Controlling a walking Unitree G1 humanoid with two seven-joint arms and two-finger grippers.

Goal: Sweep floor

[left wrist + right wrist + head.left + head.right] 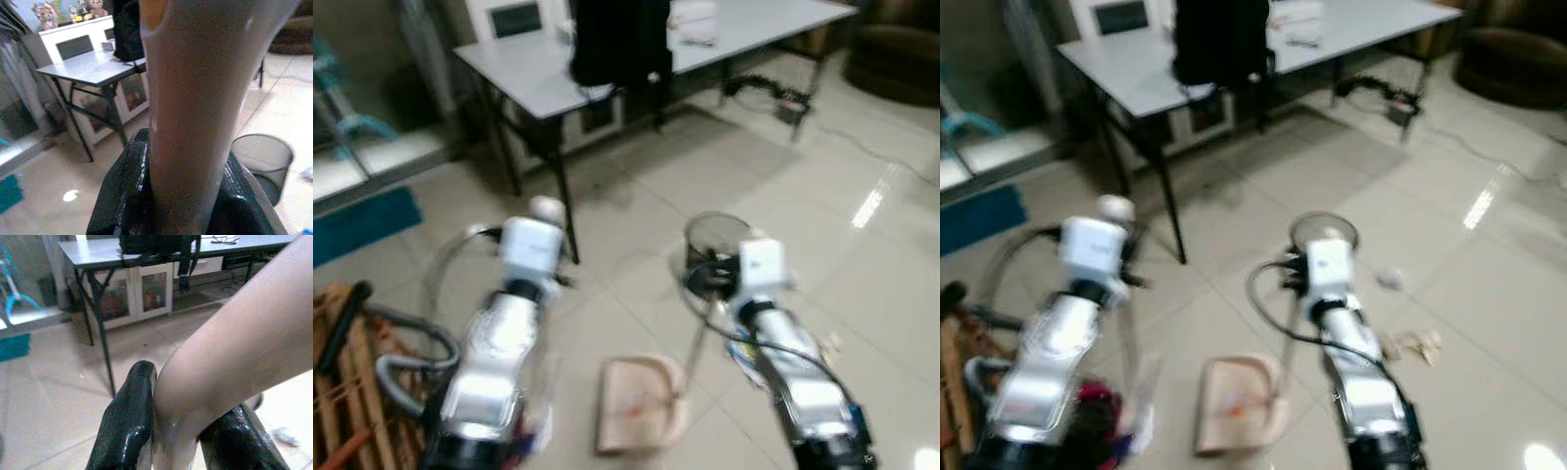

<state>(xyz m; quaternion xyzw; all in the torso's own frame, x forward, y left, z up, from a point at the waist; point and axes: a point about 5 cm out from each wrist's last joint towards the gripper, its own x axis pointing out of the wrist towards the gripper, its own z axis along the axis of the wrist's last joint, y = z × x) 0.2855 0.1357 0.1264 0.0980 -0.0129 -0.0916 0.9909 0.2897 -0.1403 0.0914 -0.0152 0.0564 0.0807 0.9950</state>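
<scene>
The right gripper (178, 431) has its jaws clamped around the bent beige handle (234, 357) of a dustpan (641, 401), whose pan rests on the tiled floor (636, 211) below and to the left of that gripper, with a mesh bin (715, 240) just beyond it. The left gripper (181, 196) has its jaws closed on a thick pale broom handle (195, 93) that rises straight up between its black fingers (122, 196). Scraps of litter (1412, 345) lie on the tiles beside the right arm, and a grey table (548, 73) stands further off.
</scene>
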